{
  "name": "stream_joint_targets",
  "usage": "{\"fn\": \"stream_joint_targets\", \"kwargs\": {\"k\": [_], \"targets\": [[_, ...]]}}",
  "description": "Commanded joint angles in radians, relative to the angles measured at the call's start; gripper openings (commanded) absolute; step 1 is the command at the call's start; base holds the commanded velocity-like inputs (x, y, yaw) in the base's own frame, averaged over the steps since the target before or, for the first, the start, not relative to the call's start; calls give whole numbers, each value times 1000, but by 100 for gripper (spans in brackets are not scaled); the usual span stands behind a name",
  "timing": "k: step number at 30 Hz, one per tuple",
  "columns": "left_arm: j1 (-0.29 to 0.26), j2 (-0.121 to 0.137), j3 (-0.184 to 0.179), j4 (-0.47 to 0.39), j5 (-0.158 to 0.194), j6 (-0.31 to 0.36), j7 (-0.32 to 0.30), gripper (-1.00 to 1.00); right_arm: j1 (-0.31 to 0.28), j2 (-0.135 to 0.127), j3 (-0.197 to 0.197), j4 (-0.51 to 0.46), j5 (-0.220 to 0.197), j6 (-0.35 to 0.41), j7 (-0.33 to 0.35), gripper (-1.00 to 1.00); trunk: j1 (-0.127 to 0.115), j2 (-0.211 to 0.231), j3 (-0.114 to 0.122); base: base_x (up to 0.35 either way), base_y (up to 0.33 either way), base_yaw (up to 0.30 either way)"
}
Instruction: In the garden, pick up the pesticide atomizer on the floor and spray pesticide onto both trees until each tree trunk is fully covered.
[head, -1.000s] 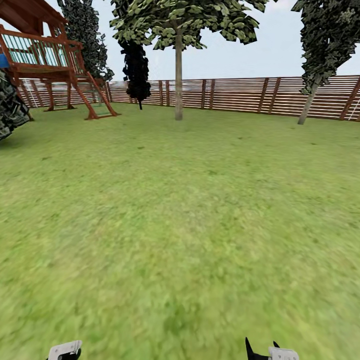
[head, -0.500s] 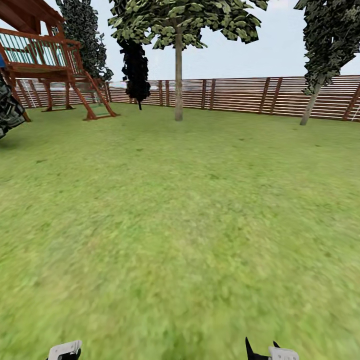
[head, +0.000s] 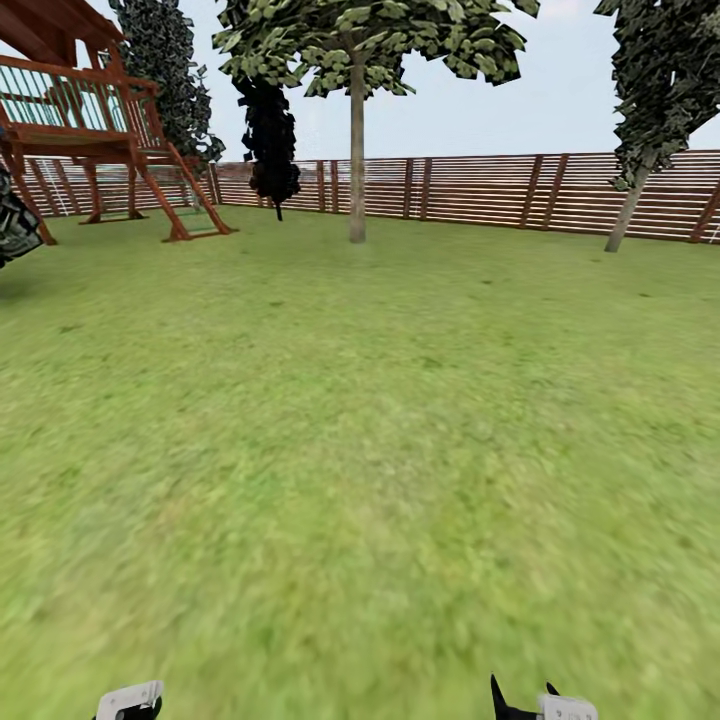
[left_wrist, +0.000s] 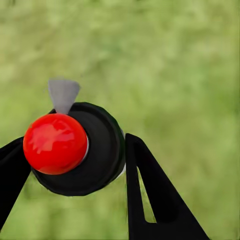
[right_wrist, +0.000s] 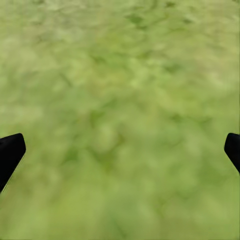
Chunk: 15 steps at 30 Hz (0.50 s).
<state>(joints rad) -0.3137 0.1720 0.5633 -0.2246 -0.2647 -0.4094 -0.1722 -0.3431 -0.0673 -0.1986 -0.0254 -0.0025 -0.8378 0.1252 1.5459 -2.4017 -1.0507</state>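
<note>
One pesticide atomizer (left_wrist: 75, 147), red-capped, clamped in left gripper (left_wrist: 72, 165), right gripper (right_wrist: 120, 150) spread wide over grass, two trees ahead, upright one (head: 357, 150) and leaning one (head: 630, 205), both at fence (head: 480, 190), open lawn (head: 360, 450) between.

The wooden red-brown play tower (head: 90, 110) is cut off by the top and left edges, and a dark leafy clump (head: 15, 225) is half lost at the left edge. The leaning grey-trunked tree (head: 660, 90) loses its crown past the top right corner. Both white-and-black grippers, left gripper (head: 128, 702) and right gripper (head: 540, 703), barely poke in at the bottom edge. The black round-bodied sprayer with a red knob (left_wrist: 75, 147) hides its lower part behind itself. The green grass lawn (right_wrist: 120, 100) is blurred.
</note>
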Motion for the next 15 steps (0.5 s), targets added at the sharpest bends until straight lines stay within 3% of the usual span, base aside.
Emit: {"fn": "stream_joint_targets", "kwargs": {"k": [1,15], "targets": [[-1,0,9,1,-7,-3,-6,-100,-1,0,-8,1,-1,-3,9,100,0,0,-1,339,0,0],[-1,0,9,1,-7,-3,-6,-100,-1,0,-8,1,-1,-3,9,100,0,0,-1,340,0,0]]}}
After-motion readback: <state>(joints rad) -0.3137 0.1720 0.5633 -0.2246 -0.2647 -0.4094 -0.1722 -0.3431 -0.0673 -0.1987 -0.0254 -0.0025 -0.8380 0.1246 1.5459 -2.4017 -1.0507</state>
